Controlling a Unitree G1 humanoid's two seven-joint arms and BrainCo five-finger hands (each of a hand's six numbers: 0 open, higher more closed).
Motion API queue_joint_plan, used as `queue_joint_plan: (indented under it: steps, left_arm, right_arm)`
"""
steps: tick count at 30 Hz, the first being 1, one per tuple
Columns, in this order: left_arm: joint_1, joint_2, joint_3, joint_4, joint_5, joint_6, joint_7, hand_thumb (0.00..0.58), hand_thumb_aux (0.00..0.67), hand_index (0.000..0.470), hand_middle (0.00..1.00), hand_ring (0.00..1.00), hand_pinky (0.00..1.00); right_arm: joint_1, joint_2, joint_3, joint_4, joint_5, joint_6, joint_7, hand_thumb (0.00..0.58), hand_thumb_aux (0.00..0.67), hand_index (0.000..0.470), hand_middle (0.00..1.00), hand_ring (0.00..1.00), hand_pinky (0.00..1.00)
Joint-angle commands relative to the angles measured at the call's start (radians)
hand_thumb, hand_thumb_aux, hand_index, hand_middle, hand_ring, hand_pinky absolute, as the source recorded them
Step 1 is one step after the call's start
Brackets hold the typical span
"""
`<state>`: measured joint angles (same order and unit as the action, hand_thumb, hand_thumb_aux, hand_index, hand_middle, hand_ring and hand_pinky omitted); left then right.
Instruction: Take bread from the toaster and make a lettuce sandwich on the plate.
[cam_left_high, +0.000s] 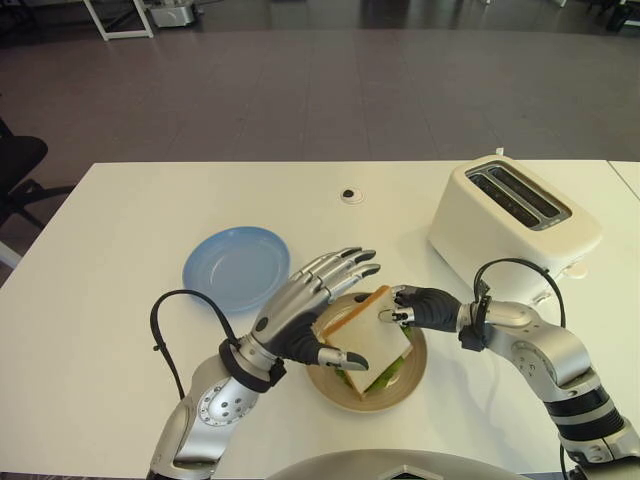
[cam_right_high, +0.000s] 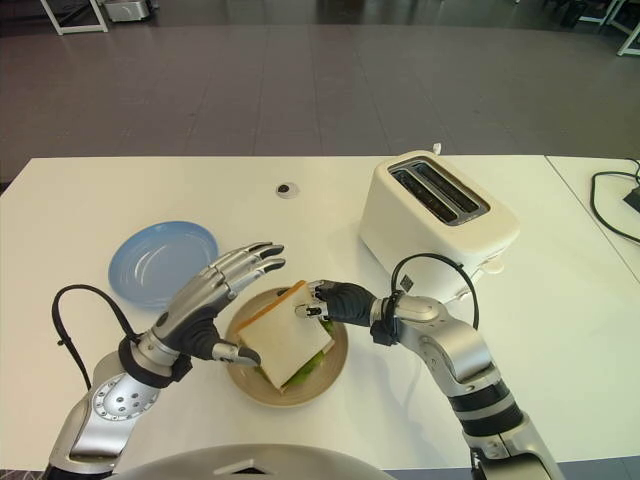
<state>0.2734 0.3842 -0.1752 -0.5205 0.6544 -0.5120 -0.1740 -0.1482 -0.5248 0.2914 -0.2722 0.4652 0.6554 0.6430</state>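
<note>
A tan plate in front of me holds a sandwich: green lettuce shows under a tilted top bread slice. My right hand reaches in from the right with its fingers curled on the slice's upper right corner. At the plate's left side is my left hand, its fingers stretched out flat and its thumb at the slice's lower left edge. The white toaster stands at the back right, behind my right arm.
A blue plate lies just left of the tan plate, behind my left hand. A small dark round cap sits in the tabletop further back. My right arm's own cable loops near my right wrist. A second table adjoins on the right.
</note>
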Motion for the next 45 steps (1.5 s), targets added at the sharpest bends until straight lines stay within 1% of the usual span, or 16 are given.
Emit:
queue_joint_plan:
  steps: [1,5,9,12,20,21,22,25,29,31,34,36,39,40,43,45]
  left_arm:
    - [0.032,0.086,-0.036,-0.057,0.239,-0.094,-0.003,0.000,0.000,0.000,0.00,0.00,0.00]
    - [0.068,0.187,-0.015,-0.111,0.414,-0.157,-0.015,0.000,0.000,0.000,0.00,0.00,0.00]
    - [0.108,0.244,0.000,-0.094,0.503,-0.164,-0.005,0.000,0.000,0.000,0.00,0.00,0.00]
    - [0.131,0.248,-0.024,-0.044,0.503,-0.150,-0.004,0.000,0.000,0.000,0.00,0.00,0.00]
    - [0.115,0.232,-0.105,0.127,0.415,-0.136,0.019,0.000,0.000,0.000,0.00,0.00,0.00]
    - [0.122,0.233,-0.118,0.145,0.388,-0.140,0.020,0.000,0.000,0.000,0.00,0.00,0.00]
    - [0.126,0.235,-0.130,0.154,0.367,-0.141,0.017,0.000,0.000,0.000,0.00,0.00,0.00]
    - [0.131,0.247,-0.158,0.169,0.294,-0.142,-0.004,0.000,0.000,0.000,0.00,0.00,0.00]
    - [0.123,0.267,-0.167,0.194,0.291,-0.136,-0.005,0.000,0.000,0.000,0.00,0.00,0.00]
    - [0.114,0.274,-0.171,0.219,0.306,-0.134,0.001,0.000,0.000,0.000,0.00,0.00,0.00]
    - [0.093,0.274,-0.181,0.262,0.321,-0.135,0.020,0.000,0.000,0.000,0.00,0.00,0.00]
    - [0.064,0.263,-0.176,0.289,0.314,-0.131,0.054,0.000,0.000,0.000,0.00,0.00,0.00]
    - [0.015,0.222,-0.165,0.297,0.230,-0.122,0.084,0.000,0.000,0.000,0.00,0.00,0.00]
    - [-0.004,0.202,-0.164,0.282,0.177,-0.120,0.080,0.000,0.000,0.000,0.00,0.00,0.00]
    - [-0.066,0.150,-0.146,0.189,-0.023,-0.103,0.052,0.000,0.000,0.000,0.00,0.00,0.00]
    - [-0.088,0.145,-0.120,0.106,-0.178,-0.079,0.017,0.000,0.000,0.000,0.00,0.00,0.00]
  right_arm:
    - [-0.009,0.007,0.016,0.020,-0.071,-0.040,-0.006,0.580,0.670,0.470,0.00,0.00,0.00]
    - [-0.006,0.021,0.014,0.029,-0.098,-0.059,0.004,0.580,0.670,0.470,0.00,0.00,0.00]
    - [-0.007,0.030,0.020,0.034,-0.117,-0.073,0.017,0.580,0.670,0.470,0.00,0.00,0.00]
    - [-0.007,0.038,0.017,0.038,-0.126,-0.078,0.023,0.580,0.670,0.470,0.00,0.00,0.00]
    - [-0.010,0.063,0.008,0.039,-0.157,-0.091,0.024,0.580,0.670,0.470,0.00,0.00,0.00]
    - [-0.019,0.070,-0.001,0.044,-0.172,-0.105,0.007,0.468,0.376,0.264,0.00,0.00,0.00]
    - [-0.028,0.078,-0.011,0.049,-0.186,-0.120,-0.008,0.000,0.000,0.000,0.00,0.00,0.00]
    - [-0.056,0.111,-0.047,0.071,-0.233,-0.203,-0.063,0.000,0.000,0.000,0.00,0.00,0.00]
    - [-0.087,0.205,-0.137,0.083,-0.201,-0.285,-0.133,0.000,0.000,0.000,0.00,0.00,0.00]
    - [-0.094,0.236,-0.171,0.065,-0.175,-0.318,-0.138,0.000,0.000,0.000,0.00,0.00,0.00]
    - [-0.077,0.226,-0.165,0.010,-0.166,-0.374,-0.085,0.000,0.000,0.000,0.00,0.00,0.00]
    - [-0.026,0.147,-0.136,-0.069,-0.177,-0.453,0.032,0.000,0.000,0.000,0.00,0.00,0.00]
    - [0.063,-0.006,-0.142,-0.125,-0.277,-0.688,0.174,0.000,0.000,0.000,0.00,0.00,0.00]
    - [0.089,-0.045,-0.171,-0.118,-0.294,-0.751,0.199,0.000,0.000,0.000,0.00,0.00,0.00]
    - [0.166,-0.149,-0.278,-0.062,-0.283,-0.883,0.262,0.000,0.000,0.000,0.00,0.00,0.00]
    - [0.209,-0.192,-0.338,-0.030,-0.268,-0.968,0.293,0.000,0.000,0.000,0.00,0.00,0.00]
